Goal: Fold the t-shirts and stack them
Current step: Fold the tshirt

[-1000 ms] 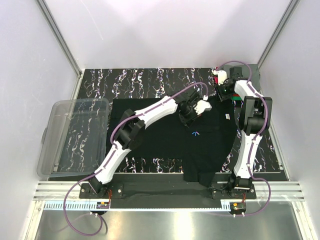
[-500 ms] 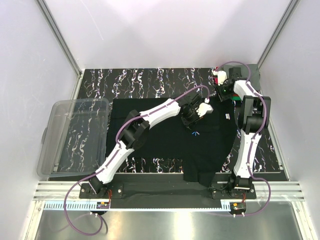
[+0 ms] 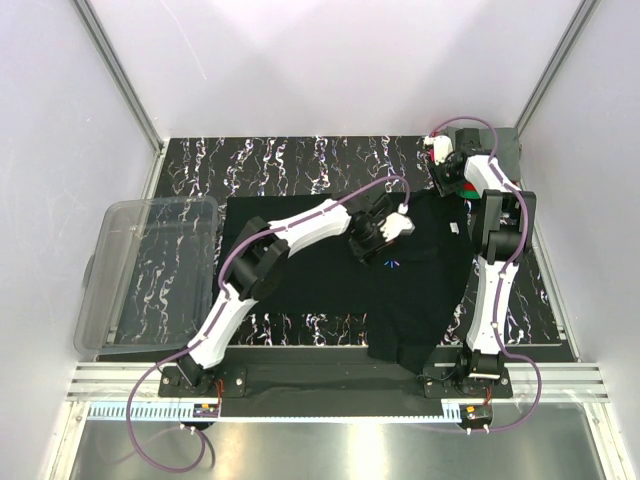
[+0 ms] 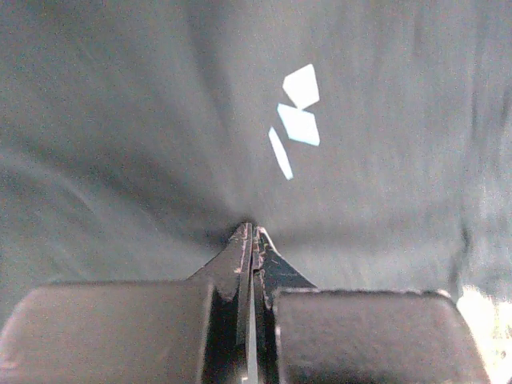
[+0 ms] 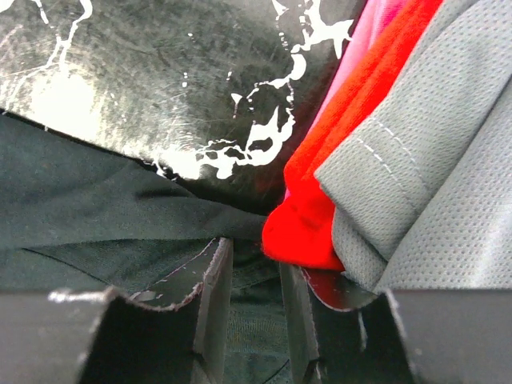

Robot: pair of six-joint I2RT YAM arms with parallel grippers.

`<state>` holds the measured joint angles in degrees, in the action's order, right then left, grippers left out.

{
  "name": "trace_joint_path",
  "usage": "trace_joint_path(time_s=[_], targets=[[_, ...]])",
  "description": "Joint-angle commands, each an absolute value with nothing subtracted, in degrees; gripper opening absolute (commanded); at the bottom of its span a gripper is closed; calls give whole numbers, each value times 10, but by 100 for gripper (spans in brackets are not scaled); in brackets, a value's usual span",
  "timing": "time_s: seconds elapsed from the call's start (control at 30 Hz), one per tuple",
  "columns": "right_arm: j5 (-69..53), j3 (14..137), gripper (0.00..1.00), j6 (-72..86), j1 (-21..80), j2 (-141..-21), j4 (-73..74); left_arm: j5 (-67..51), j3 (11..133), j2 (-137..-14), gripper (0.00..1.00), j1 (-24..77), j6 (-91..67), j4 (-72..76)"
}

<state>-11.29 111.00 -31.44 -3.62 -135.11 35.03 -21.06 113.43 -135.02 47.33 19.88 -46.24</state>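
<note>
A black t-shirt (image 3: pixel 330 270) lies spread across the middle of the table, its white neck tag (image 3: pixel 453 232) to the right and its small blue logo (image 3: pixel 390 264) mid-chest. My left gripper (image 3: pixel 378 240) is shut, its tips (image 4: pixel 252 232) pressed onto the black cloth (image 4: pixel 160 120) just short of the logo (image 4: pixel 298 120); creases run to the tips. My right gripper (image 3: pixel 452 185) is at the shirt's far right corner, fingers apart (image 5: pixel 254 264) over black cloth (image 5: pixel 96 200). Right beside it sit a folded red shirt (image 5: pixel 352 144) and a grey one (image 5: pixel 432 192).
A clear plastic bin (image 3: pixel 150 270) stands at the left edge of the table. The marbled black tabletop (image 3: pixel 300 160) shows behind the shirt. White walls close in on both sides and the back; the folded stack (image 3: pixel 468 197) fills the back right corner.
My left gripper has slid a little to the left and nearer over the shirt. My right gripper has shifted slightly toward the back. Both kept the same jaw width.
</note>
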Motion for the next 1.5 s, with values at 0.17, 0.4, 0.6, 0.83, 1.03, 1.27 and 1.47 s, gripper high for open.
trace_joint_path(time_s=[0.17,0.4,0.6,0.83,1.03,1.27,1.47], targets=[[-87,1116,37,-313,-38,-1352,326,-212,1143,-1281,0,471,214,-510],[-101,1044,39,-316,-39,-1240,320,-229,1247,-1288,2,485,239,-524],[-124,935,40,-323,-39,-1134,316,-223,1257,-1319,1,488,244,-516],[-243,875,42,-353,-50,-1064,459,-192,1192,-1333,0,484,262,-466],[-351,839,45,-438,-59,-1057,604,-185,1184,-1339,0,475,252,-456],[-352,806,48,-475,-60,-1065,640,-181,1188,-1346,0,470,248,-450],[-328,788,50,-490,-63,-1078,627,-179,1188,-1344,0,469,243,-450]])
